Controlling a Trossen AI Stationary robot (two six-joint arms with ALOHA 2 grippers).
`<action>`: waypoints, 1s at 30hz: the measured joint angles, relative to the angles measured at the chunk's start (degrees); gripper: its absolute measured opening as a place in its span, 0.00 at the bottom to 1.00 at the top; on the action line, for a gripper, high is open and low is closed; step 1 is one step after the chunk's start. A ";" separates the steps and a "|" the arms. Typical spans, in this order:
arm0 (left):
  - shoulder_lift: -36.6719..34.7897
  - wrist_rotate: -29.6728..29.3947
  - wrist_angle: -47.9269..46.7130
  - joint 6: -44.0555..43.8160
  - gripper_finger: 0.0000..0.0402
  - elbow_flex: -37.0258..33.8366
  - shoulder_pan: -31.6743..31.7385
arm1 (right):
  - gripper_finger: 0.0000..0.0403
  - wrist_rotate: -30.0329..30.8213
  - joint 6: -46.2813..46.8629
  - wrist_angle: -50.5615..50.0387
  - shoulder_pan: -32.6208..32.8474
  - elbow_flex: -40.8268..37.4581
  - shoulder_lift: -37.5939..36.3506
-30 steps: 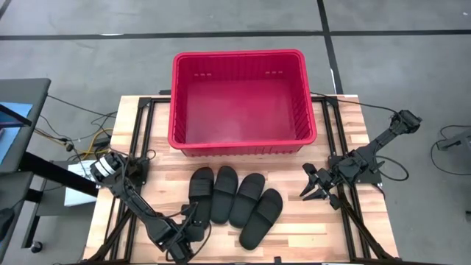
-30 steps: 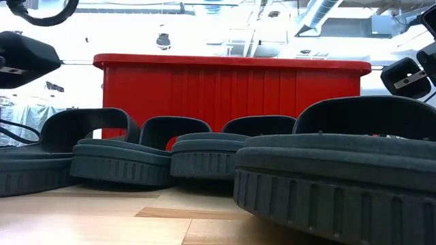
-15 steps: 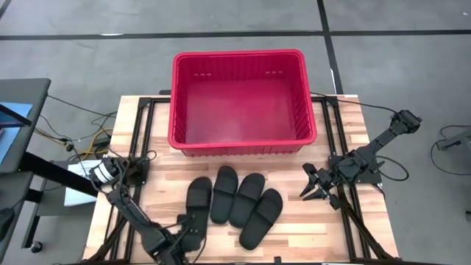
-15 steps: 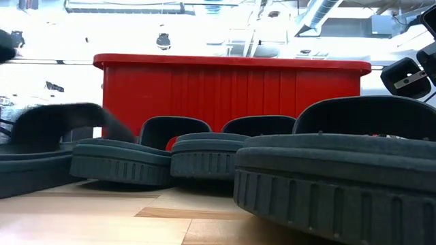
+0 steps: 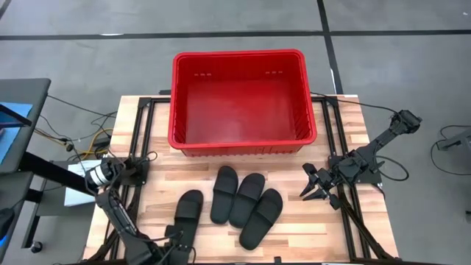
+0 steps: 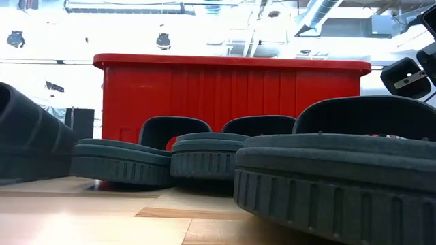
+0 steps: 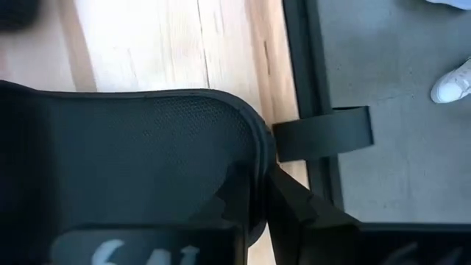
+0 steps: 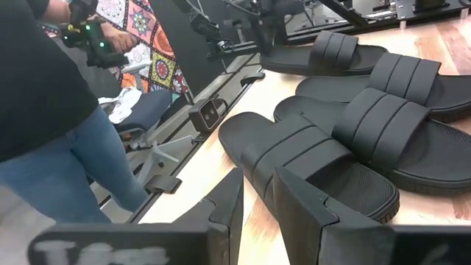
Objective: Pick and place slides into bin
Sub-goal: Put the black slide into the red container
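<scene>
Left gripper point(image 5: 175, 249) down at the near edge of the desk point(image 5: 335, 243), clamped on the heel end of one slide point(image 5: 188, 211). Left wrist view pretty much confirms it: dark sole point(image 7: 125, 162) filling the frame, pinched right at the rim by a finger point(image 7: 294, 213). Long axis of that slide running from the gripper up and slightly right, toe pointing toward the bin point(image 5: 243, 140). So bin straight ahead of the gripper, past the full length of the shoe, well apart. Looks like a lift and a carry forward over the near rim.

Other three slides point(image 5: 246, 202) bunched together in the middle of the desk, side by side, long axes angled the same way, just right of the held one and now clear of it. Bin with nothing in it so far.

Right gripper point(image 5: 315, 185) parked off to the right of the group, fingers point(image 8: 294, 202) apart, holding nothing. Nearest slide point(image 8: 309, 165) just ahead of it in the right wrist view, so probably the closer arm for that end of the row.

Compared to a second ago: held slide dragged back toward the near edge and pulled left, away from the other three it was tucked against. Left arm folded back further too. In the low view the slide point(image 6: 30, 146) now looms big at the left edge instead of sitting in line. Right arm, the trio and the bin unchanged.
</scene>
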 joint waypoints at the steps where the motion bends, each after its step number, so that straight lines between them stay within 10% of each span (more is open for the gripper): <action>1: 0.01 -0.03 -1.64 0.00 0.02 1.22 -0.16 | 0.17 0.01 -0.01 -0.01 0.00 0.00 0.00; 18: -0.21 -12.49 -33.13 0.64 0.01 27.61 -0.40 | 0.17 0.01 -0.01 0.00 0.00 0.01 0.00; 30: -0.23 -36.19 -34.93 6.12 0.01 43.94 -0.33 | 0.17 -0.01 0.00 0.02 0.00 0.00 0.00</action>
